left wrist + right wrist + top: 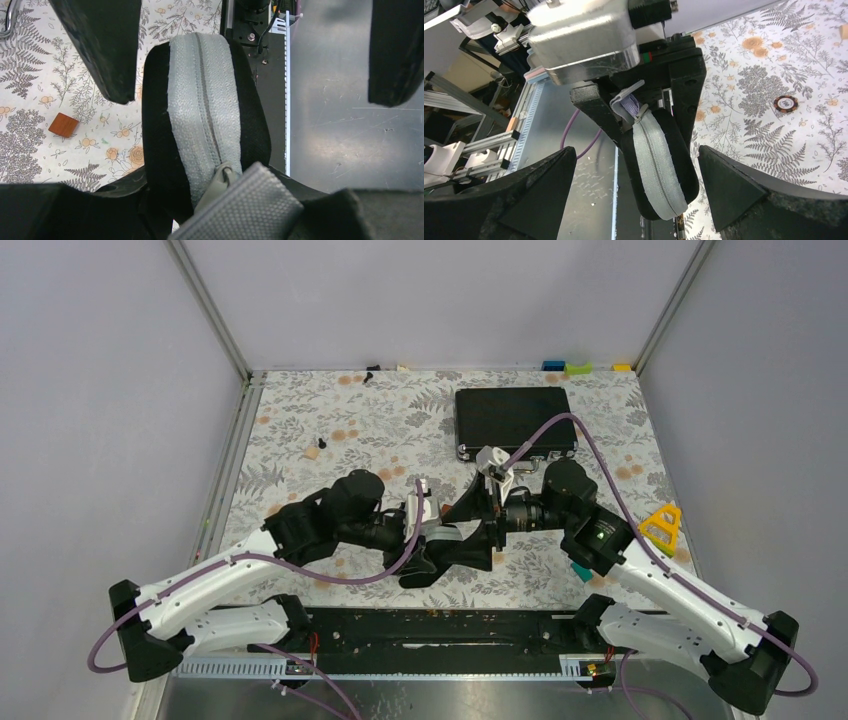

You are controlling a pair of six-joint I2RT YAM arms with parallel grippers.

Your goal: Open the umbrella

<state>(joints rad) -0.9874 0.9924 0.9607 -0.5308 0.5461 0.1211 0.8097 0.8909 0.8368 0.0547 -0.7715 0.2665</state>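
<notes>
No lavender umbrella canopy or shaft shows in any view. A black oval case [450, 552] with a shut grey zipper is held up between the two arms. My left gripper [428, 530] is shut on the case's end by the zipper pull [222, 182] and a grey strap [245, 205]. The right wrist view shows its black fingers [596, 107] clamped on the case [659, 160]. My right gripper [636, 200] is open, its fingers [100, 45] spread wide on either side of the case's other end [205, 110], not touching it.
A flat black briefcase [514, 420] lies at the back. A yellow triangular frame [662, 525] sits at the right. A small wooden block [63, 125] and a poker chip [785, 103] lie on the floral cloth. The metal near edge [350, 125] lies below the case.
</notes>
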